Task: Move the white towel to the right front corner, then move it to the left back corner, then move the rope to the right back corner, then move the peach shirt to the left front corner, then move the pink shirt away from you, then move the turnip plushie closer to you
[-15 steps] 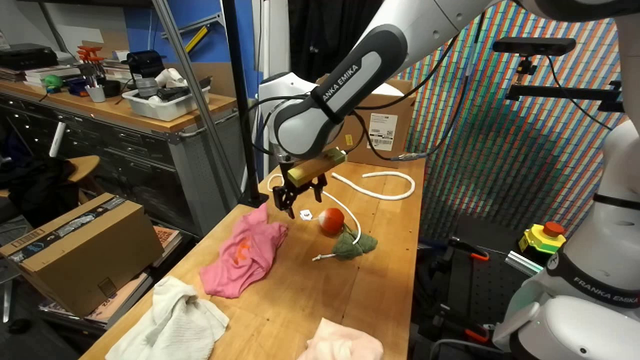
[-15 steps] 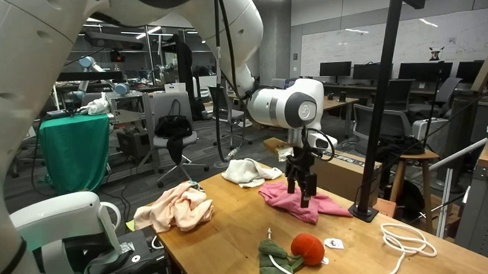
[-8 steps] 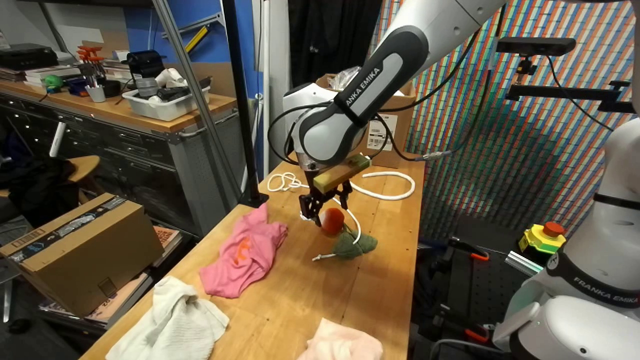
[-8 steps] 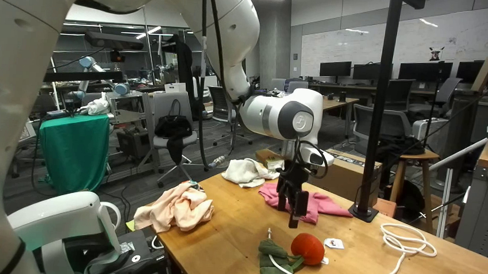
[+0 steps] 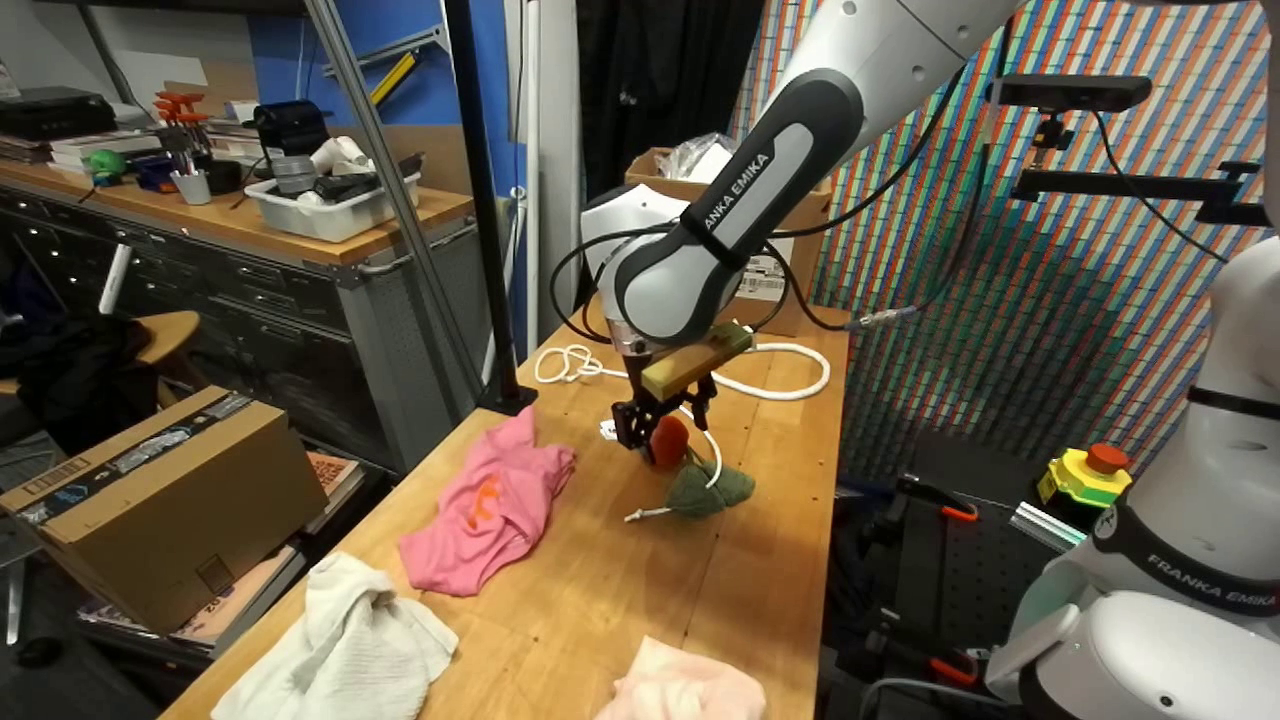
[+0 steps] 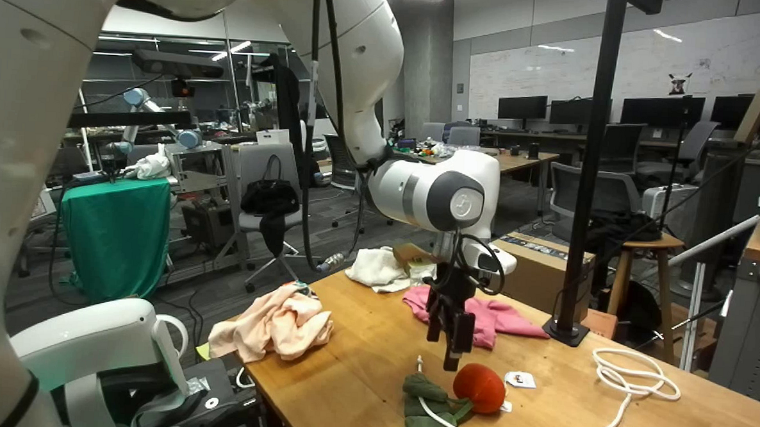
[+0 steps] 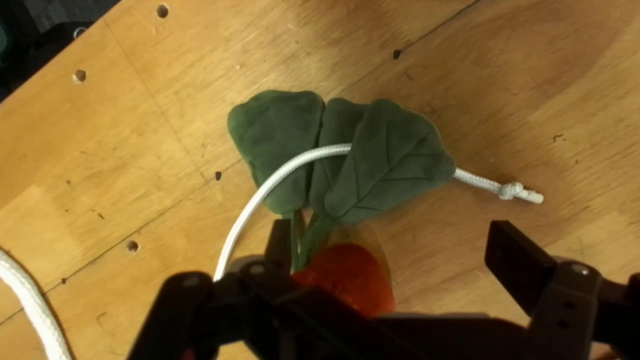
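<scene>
My gripper [image 5: 668, 438] is open and empty, low above the turnip plushie; it also shows in the other views [image 6: 443, 351] [image 7: 390, 231]. The turnip plushie [image 6: 479, 388] has a red body and green leaves [image 7: 390, 160]. Its body lies between the fingers but nearer the left one in the wrist view, partly hidden by the gripper. The white rope [image 6: 625, 407] runs across the leaves and under one. The pink shirt [image 5: 490, 510] lies along the table edge, with the white towel [image 5: 345, 640] beyond it. The peach shirt [image 6: 279, 324] lies at a table corner.
A black pole [image 6: 588, 184] stands on the table edge near the pink shirt. A cardboard box [image 5: 775, 260] is at the table's far end. A small white tag [image 6: 520, 379] lies by the turnip. The wooden table [image 5: 580, 610] carries all the items.
My gripper has moved away from above the pink shirt and down over the turnip plushie, staying open. The cloths, rope and plushie have not moved.
</scene>
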You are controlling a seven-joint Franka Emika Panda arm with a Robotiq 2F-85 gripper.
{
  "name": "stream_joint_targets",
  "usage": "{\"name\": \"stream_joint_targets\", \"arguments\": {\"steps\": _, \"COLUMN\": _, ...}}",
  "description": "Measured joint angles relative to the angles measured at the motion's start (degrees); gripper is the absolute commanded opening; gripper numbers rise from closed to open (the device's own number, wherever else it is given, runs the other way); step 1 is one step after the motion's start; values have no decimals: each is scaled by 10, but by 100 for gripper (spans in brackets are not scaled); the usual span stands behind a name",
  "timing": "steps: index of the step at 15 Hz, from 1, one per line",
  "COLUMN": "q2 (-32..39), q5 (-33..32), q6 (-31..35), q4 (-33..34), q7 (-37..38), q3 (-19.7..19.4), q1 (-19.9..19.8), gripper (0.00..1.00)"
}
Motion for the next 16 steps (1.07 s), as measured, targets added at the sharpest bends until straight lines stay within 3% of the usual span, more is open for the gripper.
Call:
{"name": "stream_joint_targets", "arguments": {"steps": 6, "q2": 26, "q5": -2, "q6": 20, "q4": 10, "q7": -1, "q3": -9, "q1": -14, "gripper": 100}}
{"name": "stream_joint_targets", "arguments": {"steps": 16, "q2": 86, "q5": -2, "q6": 20, "q4": 85, "q7": -4, "q3": -15, "q1": -28, "gripper": 100}}
